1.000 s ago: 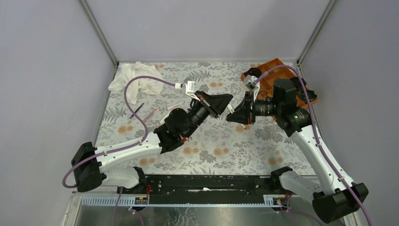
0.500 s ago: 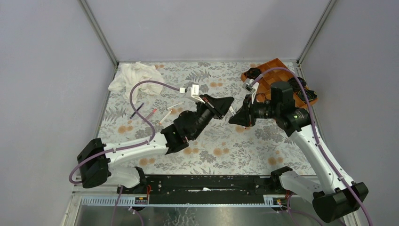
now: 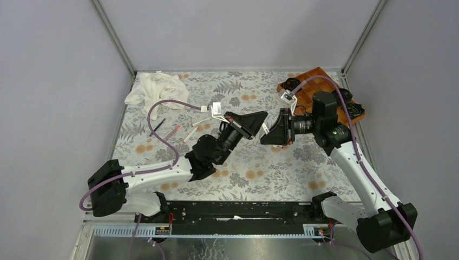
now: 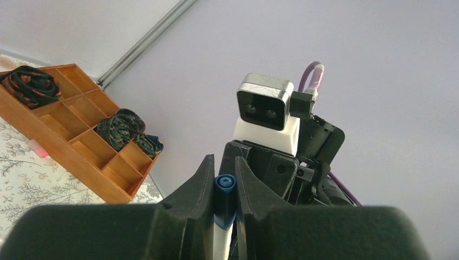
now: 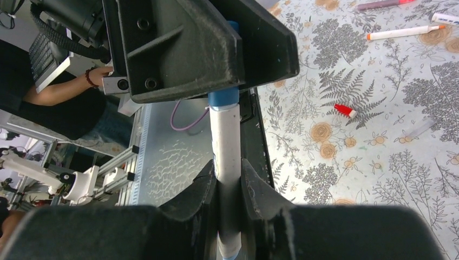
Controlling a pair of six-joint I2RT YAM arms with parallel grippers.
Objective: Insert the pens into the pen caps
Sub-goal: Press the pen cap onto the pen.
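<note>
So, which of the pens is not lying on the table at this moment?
The white pen, held in the air by the right gripper, its blue cap in the left gripper. The orange-tipped pen lies on the tablecloth.

Matt, grainy black plastic on the fingers (image 4: 197, 189) of the left gripper (image 4: 223, 162) and on the right gripper (image 5: 228, 163); smooth, faintly glossy plastic for the blue cap (image 4: 224, 187); smooth matt white on the pen barrel (image 5: 227, 135); brushed silvery metal around the camera housing (image 4: 262, 103); plain warm wood for the tray (image 4: 67, 118); matt flower-printed table cover (image 5: 379, 108); soft crumpled white cloth (image 3: 154, 86)
</note>
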